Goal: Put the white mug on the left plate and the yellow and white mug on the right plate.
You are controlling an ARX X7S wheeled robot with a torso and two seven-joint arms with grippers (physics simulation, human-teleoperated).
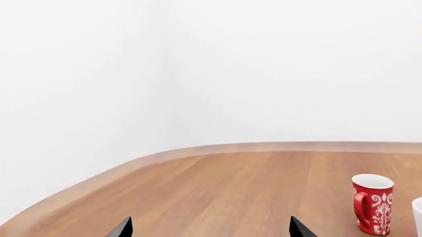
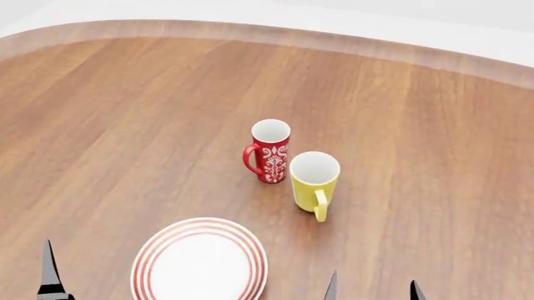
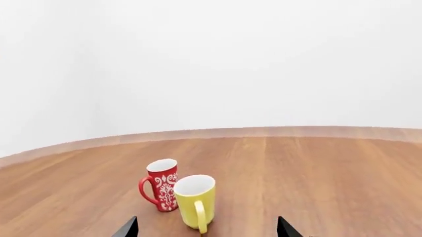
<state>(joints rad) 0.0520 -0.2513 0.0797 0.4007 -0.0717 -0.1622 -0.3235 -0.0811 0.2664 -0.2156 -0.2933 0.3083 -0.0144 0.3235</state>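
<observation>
The yellow and white mug (image 2: 314, 180) stands upright mid-table, its handle turned toward me, touching or nearly touching a red patterned mug (image 2: 269, 150). In the right wrist view the yellow and white mug (image 3: 194, 200) sits just ahead of my right gripper (image 3: 205, 229), which is open and holds nothing. My left gripper (image 1: 211, 229) is open too, over bare wood. One red-ringed plate (image 2: 200, 259) lies near the front edge, left of centre; I cannot tell which plate it is, and the other is out of view. The white mug is not clearly in view.
The red patterned mug (image 1: 372, 205) stands left of the yellow one. A pale sliver (image 1: 417, 217) shows at the frame edge beside it; I cannot tell what it is. The wooden table (image 2: 125, 125) has a curved far edge against a white wall.
</observation>
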